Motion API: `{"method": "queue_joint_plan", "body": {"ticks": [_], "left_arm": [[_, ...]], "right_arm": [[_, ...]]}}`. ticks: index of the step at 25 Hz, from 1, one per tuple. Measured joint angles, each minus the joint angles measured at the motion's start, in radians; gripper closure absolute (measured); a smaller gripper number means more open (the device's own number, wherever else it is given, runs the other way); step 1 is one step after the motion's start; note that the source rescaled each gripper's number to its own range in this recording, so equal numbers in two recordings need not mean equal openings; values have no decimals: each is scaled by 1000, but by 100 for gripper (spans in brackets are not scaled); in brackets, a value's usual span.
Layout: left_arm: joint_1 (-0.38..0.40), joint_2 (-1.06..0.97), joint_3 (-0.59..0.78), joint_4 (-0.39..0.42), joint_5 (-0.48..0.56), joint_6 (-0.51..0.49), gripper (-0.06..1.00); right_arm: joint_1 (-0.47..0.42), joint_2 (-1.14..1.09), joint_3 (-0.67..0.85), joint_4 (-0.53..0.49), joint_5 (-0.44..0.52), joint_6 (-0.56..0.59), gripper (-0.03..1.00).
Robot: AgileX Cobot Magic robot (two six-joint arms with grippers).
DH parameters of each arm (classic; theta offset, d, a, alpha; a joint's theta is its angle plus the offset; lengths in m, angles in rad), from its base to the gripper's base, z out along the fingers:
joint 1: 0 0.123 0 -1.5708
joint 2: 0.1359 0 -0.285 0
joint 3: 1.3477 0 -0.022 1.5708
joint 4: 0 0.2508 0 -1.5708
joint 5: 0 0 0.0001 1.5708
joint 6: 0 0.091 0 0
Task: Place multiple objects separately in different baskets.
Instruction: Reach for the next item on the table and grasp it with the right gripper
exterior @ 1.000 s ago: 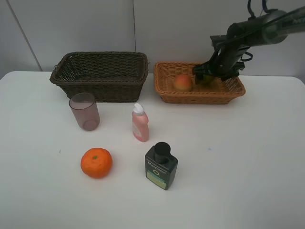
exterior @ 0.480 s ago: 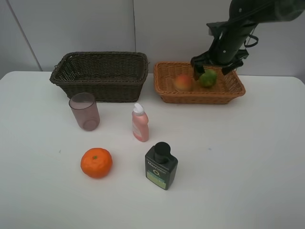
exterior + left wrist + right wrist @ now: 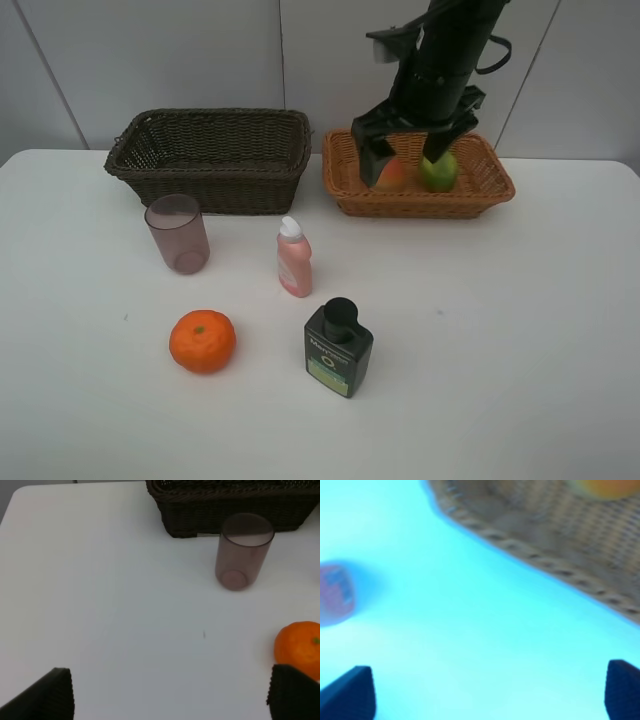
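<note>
The right claw (image 3: 403, 152) is held spread wide and empty over the table in front of the tan basket (image 3: 480, 200). The peach (image 3: 393, 178) and the lime (image 3: 440, 172) are laid side by side in that basket, beyond the claw's fingers. The left claw (image 3: 170, 700) is likewise held spread and empty above the table (image 3: 500, 350), with the cup (image 3: 244, 550) stood ahead of it before the dark basket (image 3: 235, 505) and the tangerine (image 3: 299, 647) close by one finger. The pink bottle (image 3: 294, 260) and the green bottle (image 3: 338, 350) are stood on the table well apart from the right claw.
</note>
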Motion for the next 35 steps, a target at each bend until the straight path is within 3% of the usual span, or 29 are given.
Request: {"method": "queue_joint_plan", "body": {"ticks": [10,22,35], "left_arm": [[0,0,0,0,0,0,-6],[0,0,0,0,0,0,-6],[0,0,0,0,0,0,-6]], "right_arm": [[157,-62,0,10,29,3,-2],[251,-69,15,22,27,49,-3],[329,-231,424,43,-45,49,-3]]}}
